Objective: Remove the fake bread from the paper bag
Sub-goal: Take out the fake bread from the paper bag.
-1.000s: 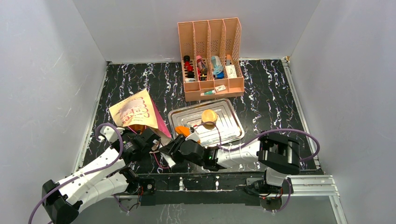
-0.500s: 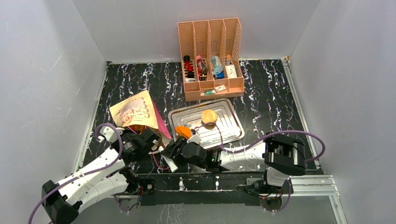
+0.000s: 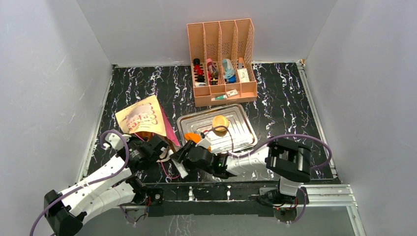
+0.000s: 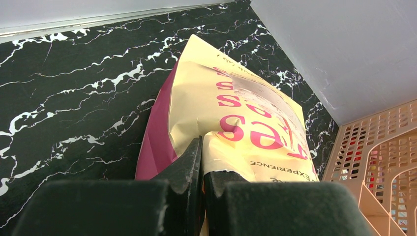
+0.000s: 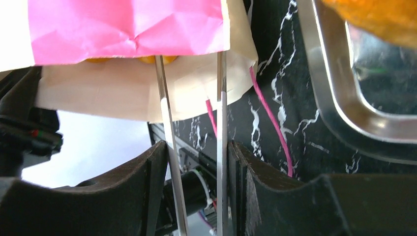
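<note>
The cream paper bag (image 3: pixel 141 118) with pink side panels lies on its side at the left, its mouth toward the arms. My left gripper (image 3: pixel 163 149) is shut on the bag's top edge (image 4: pixel 231 147) at the mouth. My right gripper (image 3: pixel 180 160) holds metal tongs (image 5: pixel 164 98), whose two blades reach up to the bag's opening. Orange bread (image 5: pixel 156 60) peeks out just inside, under the pink panel (image 5: pixel 128 24). A round fake bun (image 3: pixel 220 121) lies on the steel tray (image 3: pixel 246 140), and an orange piece (image 3: pixel 193 138) sits at its near-left corner.
A peach slotted organizer (image 3: pixel 221 64) with small items stands behind the tray. The bag's pink cord handle (image 5: pixel 275 128) trails on the black marble table beside the tray's rim (image 5: pixel 334 98). Grey walls close in the left, back and right.
My right gripper with the tongs has edged slightly left toward the bag's mouth, and its forearm has shifted. The left gripper and the bag have stayed put.
</note>
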Controlling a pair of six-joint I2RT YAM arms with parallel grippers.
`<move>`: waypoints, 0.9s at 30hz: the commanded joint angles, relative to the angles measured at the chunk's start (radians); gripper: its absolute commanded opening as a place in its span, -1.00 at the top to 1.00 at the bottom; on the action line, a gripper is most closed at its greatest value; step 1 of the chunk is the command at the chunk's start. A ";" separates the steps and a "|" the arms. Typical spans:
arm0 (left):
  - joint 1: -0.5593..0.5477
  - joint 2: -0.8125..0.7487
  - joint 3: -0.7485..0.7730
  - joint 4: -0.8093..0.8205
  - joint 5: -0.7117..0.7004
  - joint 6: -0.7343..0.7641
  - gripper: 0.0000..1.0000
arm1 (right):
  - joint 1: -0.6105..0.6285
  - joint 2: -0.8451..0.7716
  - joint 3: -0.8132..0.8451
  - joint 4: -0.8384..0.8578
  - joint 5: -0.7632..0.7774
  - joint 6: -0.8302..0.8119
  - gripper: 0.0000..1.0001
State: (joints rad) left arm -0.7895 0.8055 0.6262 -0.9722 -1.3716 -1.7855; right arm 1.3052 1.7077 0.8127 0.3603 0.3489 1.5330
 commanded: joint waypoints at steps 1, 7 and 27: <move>-0.004 -0.011 0.021 -0.007 -0.012 0.000 1.00 | -0.030 0.064 0.067 0.063 0.008 -0.031 0.13; -0.004 -0.010 0.022 -0.007 -0.012 0.000 1.00 | -0.056 0.106 0.072 0.115 -0.030 -0.043 0.24; -0.003 0.069 0.040 -0.035 -0.023 -0.069 0.98 | -0.041 -0.257 -0.114 0.076 -0.092 -0.229 1.00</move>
State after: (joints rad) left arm -0.7895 0.8516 0.6342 -0.9760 -1.3811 -1.8080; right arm 1.2568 1.5665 0.7414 0.4099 0.2623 1.3697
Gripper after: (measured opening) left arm 0.011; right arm 0.195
